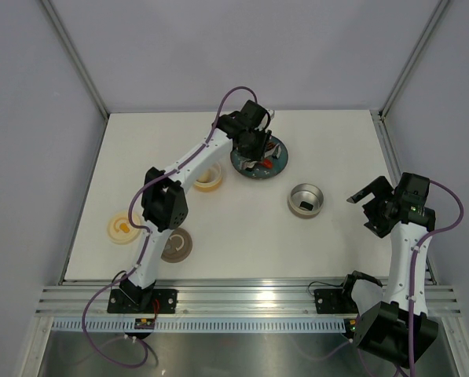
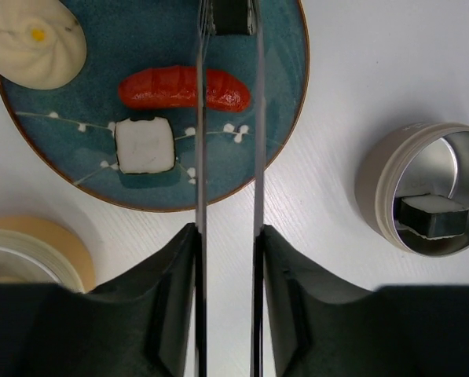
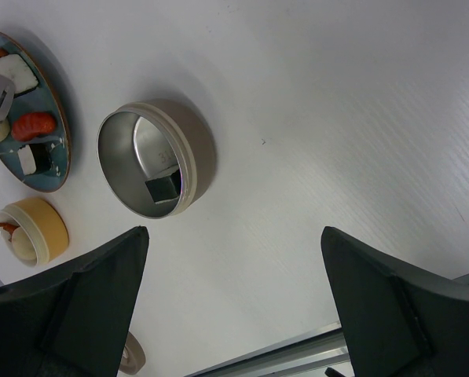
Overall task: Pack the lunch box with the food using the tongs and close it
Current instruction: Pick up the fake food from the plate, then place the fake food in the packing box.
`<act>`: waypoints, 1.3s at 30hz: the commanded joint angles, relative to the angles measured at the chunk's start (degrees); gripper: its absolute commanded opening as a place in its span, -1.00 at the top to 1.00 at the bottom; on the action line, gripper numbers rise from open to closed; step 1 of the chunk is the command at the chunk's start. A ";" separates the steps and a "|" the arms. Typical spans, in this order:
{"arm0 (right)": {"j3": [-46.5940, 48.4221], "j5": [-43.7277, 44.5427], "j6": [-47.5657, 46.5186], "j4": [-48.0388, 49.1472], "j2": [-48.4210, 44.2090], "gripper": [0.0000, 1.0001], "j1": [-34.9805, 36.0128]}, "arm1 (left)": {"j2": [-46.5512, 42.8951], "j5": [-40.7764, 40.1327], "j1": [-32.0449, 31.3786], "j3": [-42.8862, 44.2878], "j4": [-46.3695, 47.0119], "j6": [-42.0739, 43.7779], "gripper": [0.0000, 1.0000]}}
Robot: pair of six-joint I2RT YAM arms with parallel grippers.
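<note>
My left gripper (image 2: 228, 236) is shut on the tongs (image 2: 200, 157), whose two thin silver arms run up over the teal plate (image 2: 289, 94). At the top edge of the left wrist view their tips stand on either side of a dark sushi piece (image 2: 232, 14). A cream bun (image 2: 34, 43), a red sausage (image 2: 159, 88) and a white sushi piece (image 2: 144, 145) lie on the plate. The lunch box's steel tier (image 2: 375, 181) holds one sushi piece (image 2: 430, 216). My right gripper (image 3: 234, 232) hangs open and empty near that tier (image 3: 199, 149).
A yellow tier (image 1: 208, 177) with food in it stands left of the plate (image 1: 258, 161). Two round lids, one yellow (image 1: 122, 229) and one brown (image 1: 176, 244), lie near the left arm's base. The steel tier (image 1: 306, 199) sits mid-table.
</note>
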 commanded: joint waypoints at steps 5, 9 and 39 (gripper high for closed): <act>1.52 -0.96 -0.90 0.69 -0.59 -0.99 -0.07 | -0.33 1.68 0.25 2.66 2.33 0.66 0.48; 1.52 -1.05 -0.90 0.69 -0.68 -0.99 -0.07 | -1.91 1.68 0.25 2.49 1.98 0.84 0.55; 1.61 -3.24 -0.99 0.51 -2.35 -0.99 -0.07 | -22.75 3.35 -18.54 -14.82 -2.60 21.12 1.00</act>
